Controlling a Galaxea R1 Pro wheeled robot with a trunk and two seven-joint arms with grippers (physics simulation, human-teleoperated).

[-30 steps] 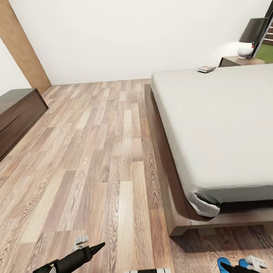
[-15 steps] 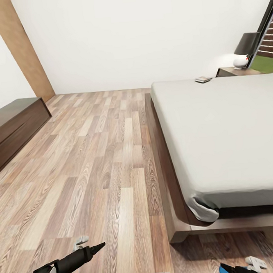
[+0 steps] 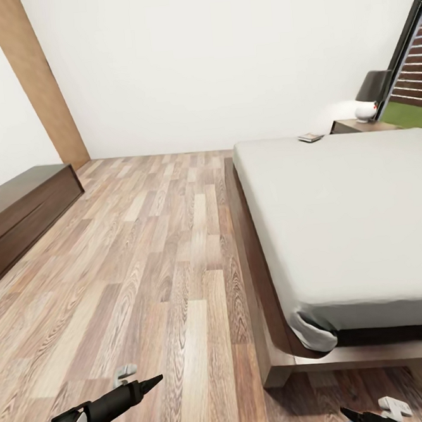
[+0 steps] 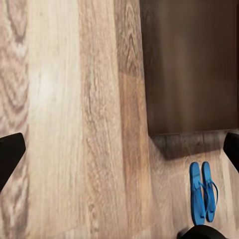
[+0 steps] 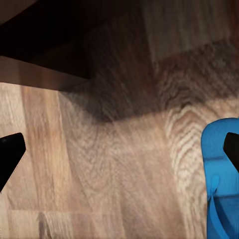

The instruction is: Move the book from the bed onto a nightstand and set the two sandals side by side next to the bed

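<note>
I'm looking at a home bedroom: bed, nightstand carrying a lamp, wood-plank floor.

I can't read any words, numbers or signs here. The book lies on the far corner of the bed, a long way from either claw, and it looks too small for me to make out any letters on its cover. The two blue sandals on the floor have no marks that I can see. The long dark cabinet by the wall has nothing written on it.
</note>
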